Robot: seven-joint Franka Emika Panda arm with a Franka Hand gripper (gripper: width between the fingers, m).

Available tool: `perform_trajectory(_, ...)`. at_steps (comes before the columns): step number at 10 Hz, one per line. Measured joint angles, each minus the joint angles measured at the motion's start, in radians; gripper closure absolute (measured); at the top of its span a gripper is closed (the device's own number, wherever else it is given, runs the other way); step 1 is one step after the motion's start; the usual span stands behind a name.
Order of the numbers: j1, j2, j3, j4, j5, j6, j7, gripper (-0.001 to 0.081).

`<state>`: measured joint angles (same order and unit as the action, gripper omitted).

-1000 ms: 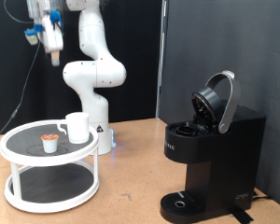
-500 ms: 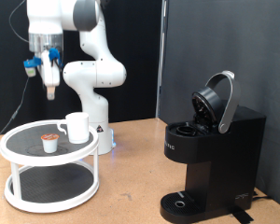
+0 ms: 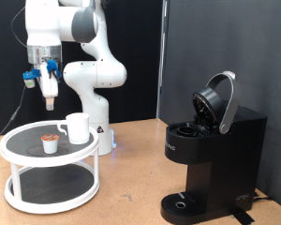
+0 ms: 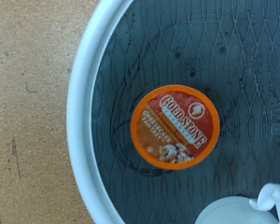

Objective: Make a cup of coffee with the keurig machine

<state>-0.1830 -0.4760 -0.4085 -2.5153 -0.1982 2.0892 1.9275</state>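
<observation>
Lowered since before, the gripper (image 3: 49, 97) points straight down above the pod (image 3: 50, 142); whether it's clenched I cannot tell.

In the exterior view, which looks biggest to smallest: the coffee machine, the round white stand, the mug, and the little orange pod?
1. keurig machine
2. round white stand, looking nearly as big, so unsure
3. cup
4. orange pod

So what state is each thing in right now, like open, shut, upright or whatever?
keurig machine: lid raised open, drip base bare.
cup: upright on the top tier of the white stand, not at the machine.
pod: lying foil side up on the same tier, beside the cup, untouched.
gripper: hanging in the air above the pod, holding nothing that shows.
</observation>
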Motion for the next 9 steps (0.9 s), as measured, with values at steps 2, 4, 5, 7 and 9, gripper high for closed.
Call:
perform_trajectory(2, -0.004, 0.022, -0.002, -0.042, -0.02, 0.077, 0.008, 0.0071)
perform_trajectory(4, -0.005, 0.058, -0.002, -0.099, -0.045, 0.184, 0.026, 0.0071)
perform_trajectory(5, -0.006, 0.075, -0.002, -0.127, -0.057, 0.237, 0.038, 0.0071)
perform_trajectory(7, -0.012, 0.105, -0.002, -0.17, -0.078, 0.319, 0.054, 0.0071)
perform_trajectory(9, -0.017, 0.13, -0.002, -0.197, -0.089, 0.367, 0.058, 0.0071)
